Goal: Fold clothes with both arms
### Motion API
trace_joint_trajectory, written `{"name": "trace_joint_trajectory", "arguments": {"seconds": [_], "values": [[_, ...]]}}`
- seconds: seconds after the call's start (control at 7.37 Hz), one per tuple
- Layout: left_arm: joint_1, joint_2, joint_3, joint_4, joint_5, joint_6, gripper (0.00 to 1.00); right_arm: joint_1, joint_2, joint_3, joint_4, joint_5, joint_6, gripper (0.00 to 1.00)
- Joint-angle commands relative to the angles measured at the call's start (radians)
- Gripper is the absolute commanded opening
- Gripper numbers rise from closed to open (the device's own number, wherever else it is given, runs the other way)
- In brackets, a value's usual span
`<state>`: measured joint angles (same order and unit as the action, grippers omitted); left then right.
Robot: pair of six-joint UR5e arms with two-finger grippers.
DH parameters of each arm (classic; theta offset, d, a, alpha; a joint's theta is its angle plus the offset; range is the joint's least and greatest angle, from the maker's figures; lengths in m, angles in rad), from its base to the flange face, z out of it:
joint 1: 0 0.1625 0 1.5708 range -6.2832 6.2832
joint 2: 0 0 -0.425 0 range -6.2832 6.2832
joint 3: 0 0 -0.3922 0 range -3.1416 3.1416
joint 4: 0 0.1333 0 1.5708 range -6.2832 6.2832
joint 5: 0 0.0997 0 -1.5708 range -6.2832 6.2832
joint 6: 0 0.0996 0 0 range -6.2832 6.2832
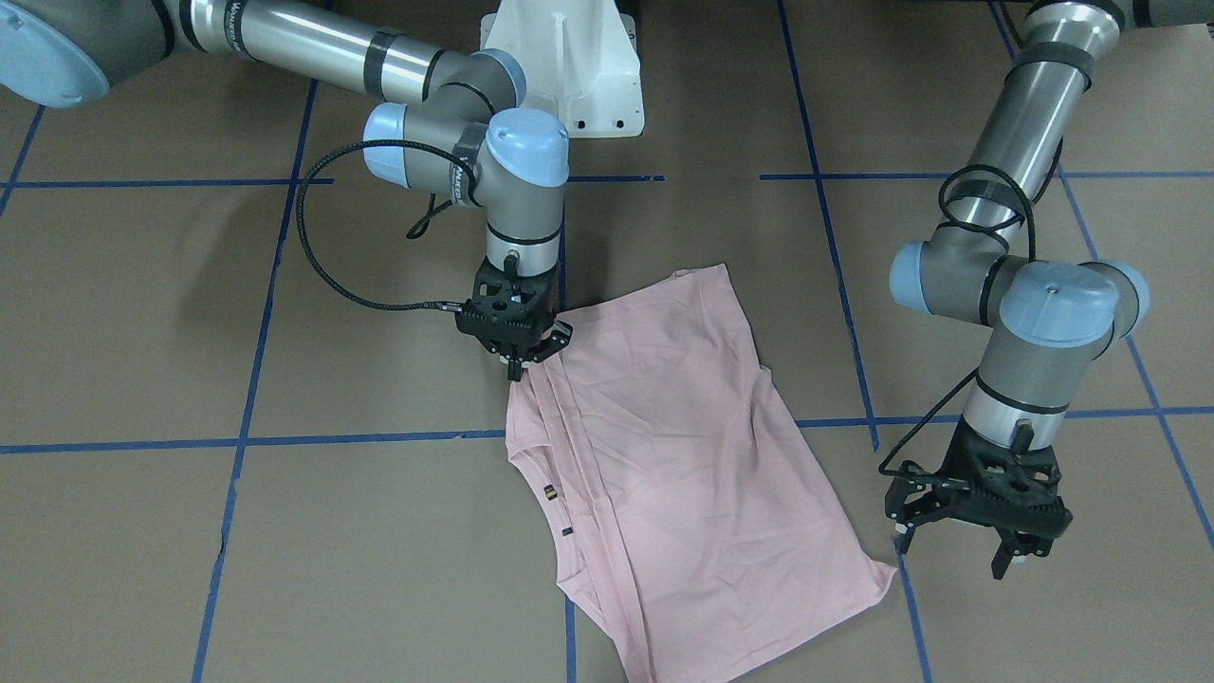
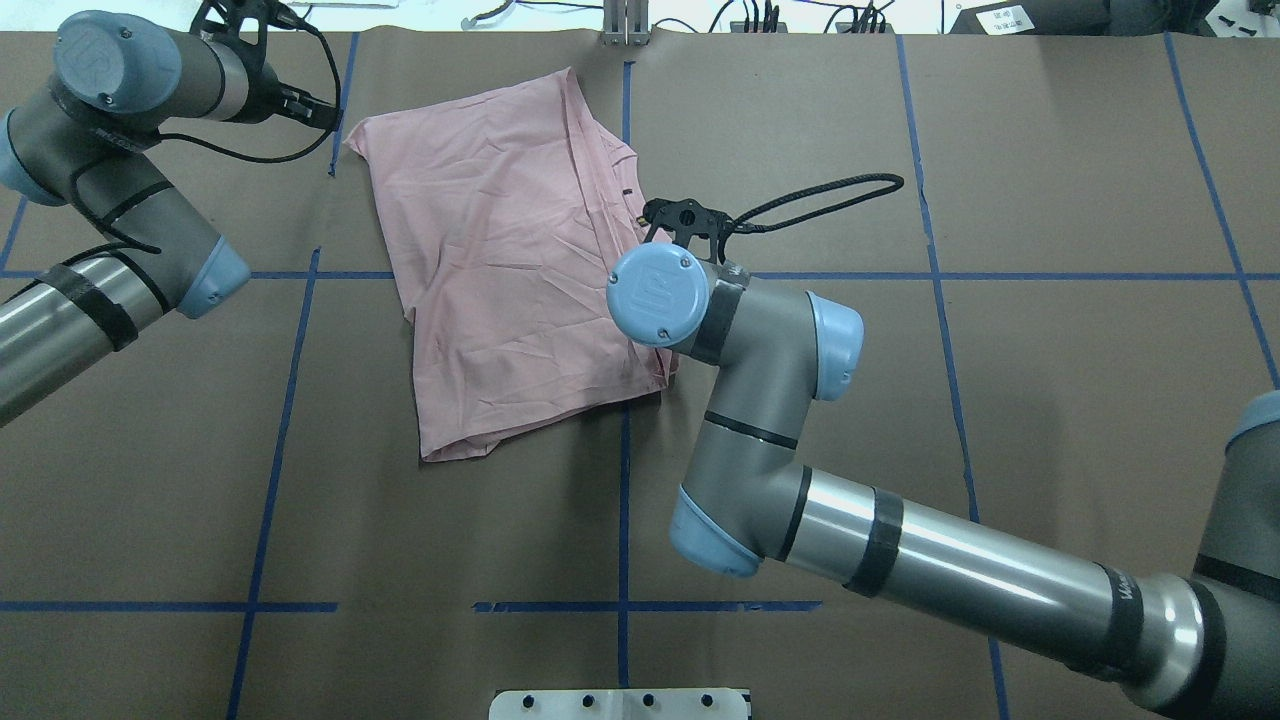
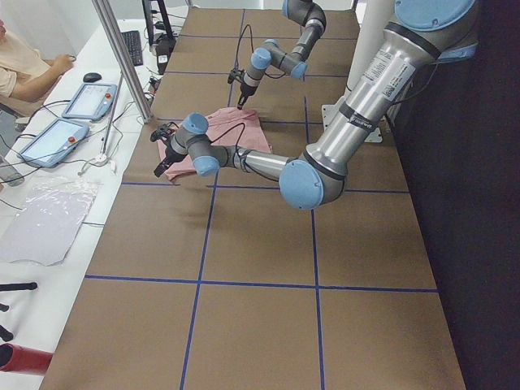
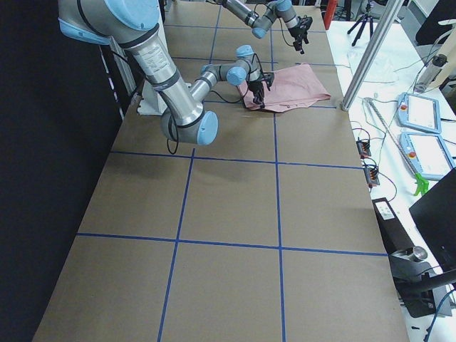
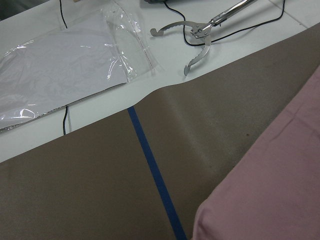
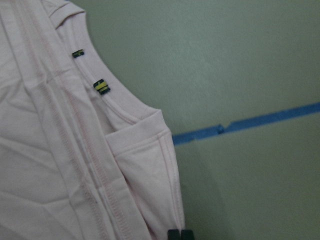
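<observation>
The pale pink T-shirt lies flat on the brown-covered table, on the far side from the white pedestal and a little left of the middle, skewed against the grid of blue tape. Its plain side faces up, lightly creased. Its right edge is doubled over in long narrow folds, with seams running along them. The neckline opens toward the right, two small dark tags on its rim, and a sleeve lies folded just beside it. The right gripper slants down at that right edge, its fingertips drawn together and pinching the sleeve's hem against the table. The left gripper hangs off the shirt's far left corner, close to the cloth but apart from it, its fingers spread wide and holding nothing. Past the table's far edge, on a white bench, lie a clear plastic sheet and a pair of metal tongs.
</observation>
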<state>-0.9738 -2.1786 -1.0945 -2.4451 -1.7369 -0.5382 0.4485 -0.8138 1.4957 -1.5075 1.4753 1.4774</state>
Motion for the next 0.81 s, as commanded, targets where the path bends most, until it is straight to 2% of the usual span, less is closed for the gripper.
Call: {"name": "trace_joint_trajectory", "arguments": {"seconds": [0.0, 0.14, 0.27, 0.54, 0.68], "values": [[0.001, 0.000, -0.004, 0.000, -0.001, 0.000, 1.00, -0.155, -0.176, 0.282, -0.098, -0.119, 0.017, 0.00], [0.003, 0.000, -0.013, 0.000, -0.001, 0.000, 1.00, -0.241, -0.247, 0.376, -0.108, -0.204, 0.043, 0.00], [0.004, 0.002, -0.024, 0.000, -0.001, -0.002, 1.00, -0.266, -0.298, 0.432, -0.109, -0.213, 0.058, 0.00], [0.006, 0.005, -0.033, 0.000, -0.001, -0.002, 1.00, -0.272, -0.338, 0.452, -0.108, -0.214, 0.060, 0.00], [0.007, 0.011, -0.060, 0.003, -0.004, -0.002, 1.00, -0.278, -0.337, 0.454, -0.108, -0.216, 0.061, 0.24]]}}
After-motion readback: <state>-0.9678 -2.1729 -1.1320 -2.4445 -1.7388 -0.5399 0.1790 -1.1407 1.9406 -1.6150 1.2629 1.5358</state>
